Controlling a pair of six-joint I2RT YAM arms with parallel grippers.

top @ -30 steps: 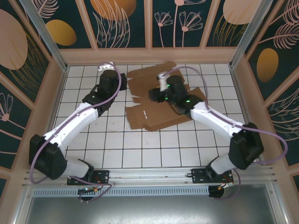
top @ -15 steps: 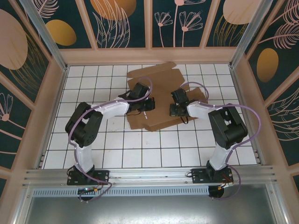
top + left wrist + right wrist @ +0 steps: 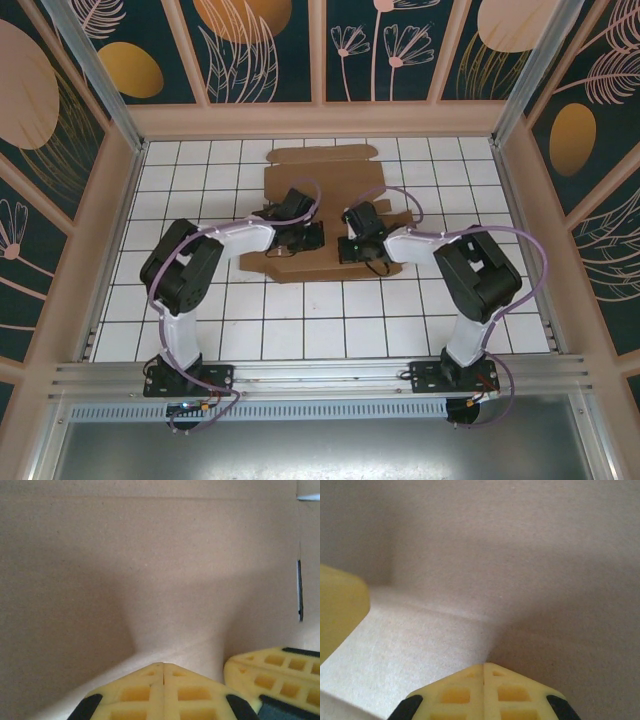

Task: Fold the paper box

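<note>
The paper box [image 3: 320,170] is a flat brown cardboard sheet with flaps and slots, lying at the back middle of the tiled table. My left gripper [image 3: 312,240] and right gripper [image 3: 348,248] stand close together on its near half, tips down on the cardboard. In the left wrist view the yellow fingers [image 3: 163,666] are shut tip to tip against the paper box [image 3: 150,555], with nothing between them. A narrow slot [image 3: 299,590] shows to the right. In the right wrist view the gripper [image 3: 484,666] is likewise shut against the cardboard [image 3: 520,540], beside a crease.
The white gridded table [image 3: 300,310] is walled by wooden boards [image 3: 110,240] at left, right and back. A metal rail [image 3: 320,375] runs along the near edge. The other arm's yellow finger [image 3: 275,675] sits very close in the left wrist view.
The left arm has swung from the back left onto the cardboard. Both grippers have closed. The sheet has turned square to the table and slid slightly left.
</note>
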